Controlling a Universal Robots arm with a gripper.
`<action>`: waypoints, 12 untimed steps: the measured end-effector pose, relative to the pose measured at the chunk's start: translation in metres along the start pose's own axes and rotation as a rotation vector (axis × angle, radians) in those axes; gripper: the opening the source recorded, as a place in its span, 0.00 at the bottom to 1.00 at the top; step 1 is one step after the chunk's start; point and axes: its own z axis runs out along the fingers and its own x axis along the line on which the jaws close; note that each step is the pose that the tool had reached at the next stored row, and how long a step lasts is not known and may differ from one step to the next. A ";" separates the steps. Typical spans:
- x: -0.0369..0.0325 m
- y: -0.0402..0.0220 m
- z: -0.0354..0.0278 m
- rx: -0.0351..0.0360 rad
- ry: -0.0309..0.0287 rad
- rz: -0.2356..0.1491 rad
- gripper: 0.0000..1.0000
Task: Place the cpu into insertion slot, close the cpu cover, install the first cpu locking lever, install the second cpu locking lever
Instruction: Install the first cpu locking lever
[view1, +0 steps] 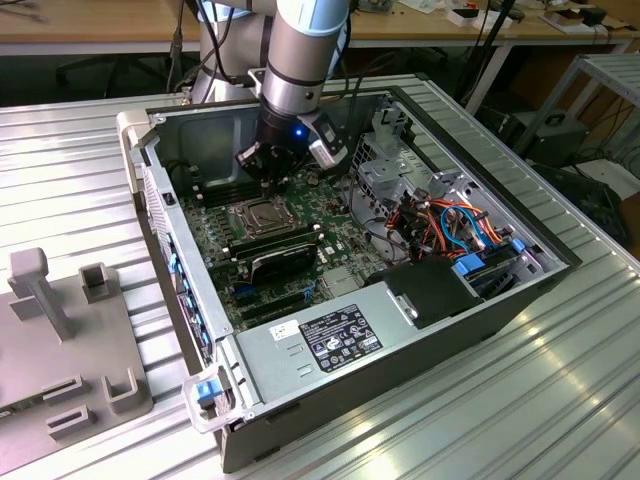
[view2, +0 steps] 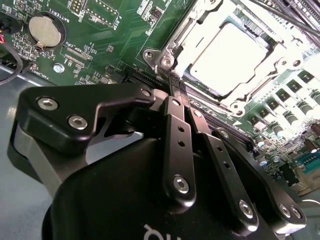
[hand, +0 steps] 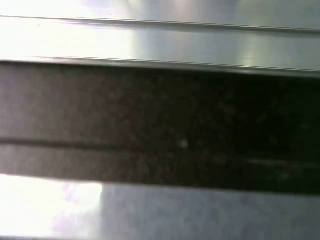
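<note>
Ribbed aluminium tabletop (view1: 500, 400) carries everything in the exterior view, with wooden desks across the back of the room. On it lies an open grey metal computer case (view1: 420, 340), its side panel off, and to the exterior view's left a grey plastic fixture block with upright posts (view1: 70, 340) sits close beside the case. Inside the case a green circuit board (view1: 290, 250) covers the floor, with a silver power supply box (view1: 340, 335) at the near end and a bundle of orange and blue cables (view1: 465, 225) on the exterior view's right. A silver-grey robot arm (view1: 305, 50) reaches down into the case from above. Its black gripper (view1: 272, 172) hangs just above the board, close beside the insertion slot (view1: 258, 215). In the second wrist view the gripper's (view2: 176, 82) slim black fingers (view2: 177, 92) are pressed together with nothing between them, their tips at the corner of the socket. The thin silver-grey cpu cover (view2: 172, 47) lies flat over the socket, and the flat silver-grey cpu (view2: 225, 57) sits seated in the slot, showing through the cover's square window.
</note>
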 end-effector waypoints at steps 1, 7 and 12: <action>0.0000 -0.0001 0.0000 0.0001 0.0000 0.000 0.11; 0.0000 -0.0004 0.0006 0.0005 0.0003 0.000 0.11; -0.0002 -0.0005 0.0042 -0.0010 0.0001 0.000 0.11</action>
